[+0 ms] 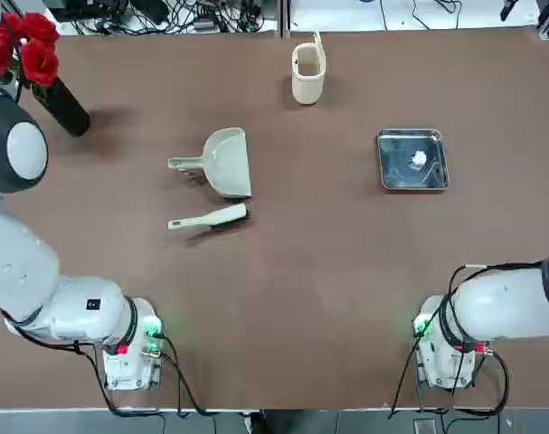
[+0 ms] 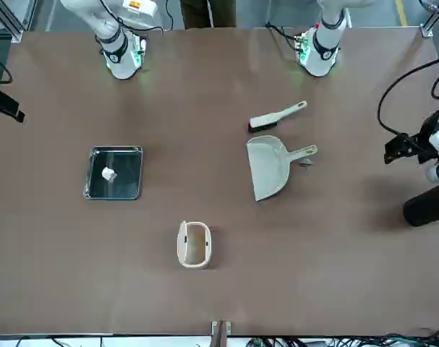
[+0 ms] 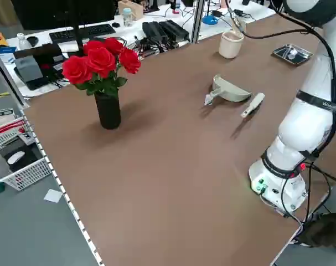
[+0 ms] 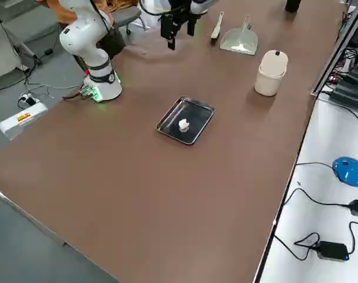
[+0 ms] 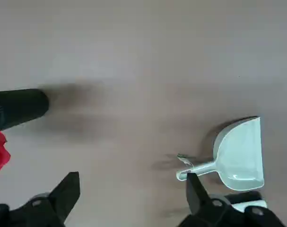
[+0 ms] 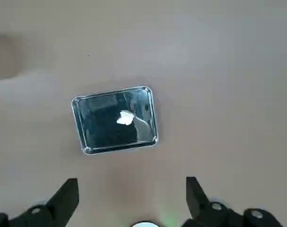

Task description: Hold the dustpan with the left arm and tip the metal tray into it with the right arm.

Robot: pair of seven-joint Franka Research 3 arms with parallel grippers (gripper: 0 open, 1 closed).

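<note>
Two empty, wide-open grippers: left gripper, right gripper | dustpan: light, rigid; grasp handle | metal tray: slippery; pinch rim

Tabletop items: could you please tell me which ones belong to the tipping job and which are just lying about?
For the job:
- cream plastic dustpan
- shiny square metal tray holding a white scrap

Lying about:
- slim cream brush
- cream cup-shaped bin
- black vase of red roses
</note>
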